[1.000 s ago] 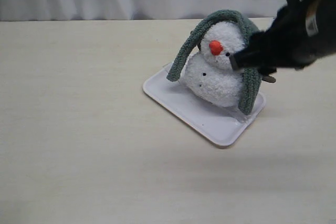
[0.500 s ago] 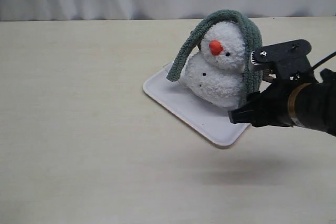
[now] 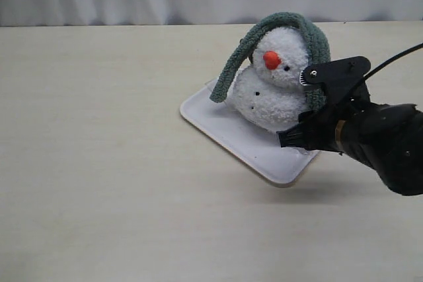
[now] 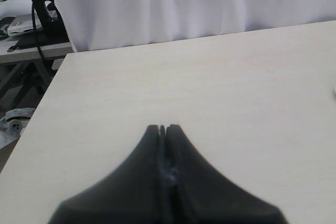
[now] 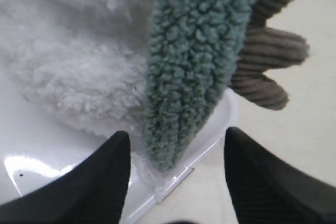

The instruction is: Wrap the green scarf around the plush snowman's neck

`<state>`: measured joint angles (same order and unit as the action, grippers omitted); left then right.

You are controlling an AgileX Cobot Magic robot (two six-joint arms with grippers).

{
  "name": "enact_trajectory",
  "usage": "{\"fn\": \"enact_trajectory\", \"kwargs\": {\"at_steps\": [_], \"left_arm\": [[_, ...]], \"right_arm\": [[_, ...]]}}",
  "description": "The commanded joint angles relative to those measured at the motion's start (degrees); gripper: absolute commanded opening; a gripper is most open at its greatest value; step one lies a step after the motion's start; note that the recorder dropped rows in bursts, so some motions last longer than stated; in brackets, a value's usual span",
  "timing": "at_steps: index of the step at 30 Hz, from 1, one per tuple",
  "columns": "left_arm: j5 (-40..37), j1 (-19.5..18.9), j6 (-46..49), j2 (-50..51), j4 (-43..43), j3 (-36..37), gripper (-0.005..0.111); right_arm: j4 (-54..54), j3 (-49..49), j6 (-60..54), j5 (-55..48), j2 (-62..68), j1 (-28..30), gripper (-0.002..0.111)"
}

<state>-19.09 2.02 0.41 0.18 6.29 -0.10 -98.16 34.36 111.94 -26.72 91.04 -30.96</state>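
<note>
Since a second ago the right gripper (image 3: 291, 138) has dropped from beside the snowman's head to the near-right corner of the white tray (image 3: 218, 127), while scarf and snowman have not shifted. Off to the left, the left gripper (image 4: 163, 128) hangs over bare table (image 3: 99, 163) with its jaws pressed together on nothing, well apart from the work. Next comes the green scarf (image 3: 291, 19), whose left end slopes down and ends just above the tray's far edge. It arches over the crown of the plush snowman (image 3: 271, 97) like a hood, not around the neck, and the snowman sits upright on the tray. The scarf's right end hangs straight down beside the body to the tray floor, in front of a brown twig arm (image 5: 268, 61). The right wrist view shows that end lying between the right gripper's half-open fingers, which hold nothing; whether either finger brushes it is hard to tell. So the draping is done. Pulling the band down to the neck and crossing the ends is probably all still to do.
</note>
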Motion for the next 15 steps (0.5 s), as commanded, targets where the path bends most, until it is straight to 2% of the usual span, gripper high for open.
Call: {"fn": "enact_trajectory", "kwargs": {"at_steps": [1, 6, 15], "left_arm": [[0.6, 0.0, 0.0, -0.2, -0.3, 0.1, 0.0], [0.6, 0.0, 0.0, -0.2, -0.3, 0.1, 0.0], [0.6, 0.0, 0.0, -0.2, -0.3, 0.1, 0.0]], "right_arm": [[-1.8, 1.6, 2.9, -1.4, 2.7, 0.3, 0.051], [-1.8, 5.0, 2.9, -0.7, 6.4, 0.3, 0.05], [-1.8, 5.7, 1.6, -1.6, 7.7, 0.3, 0.016]]}}
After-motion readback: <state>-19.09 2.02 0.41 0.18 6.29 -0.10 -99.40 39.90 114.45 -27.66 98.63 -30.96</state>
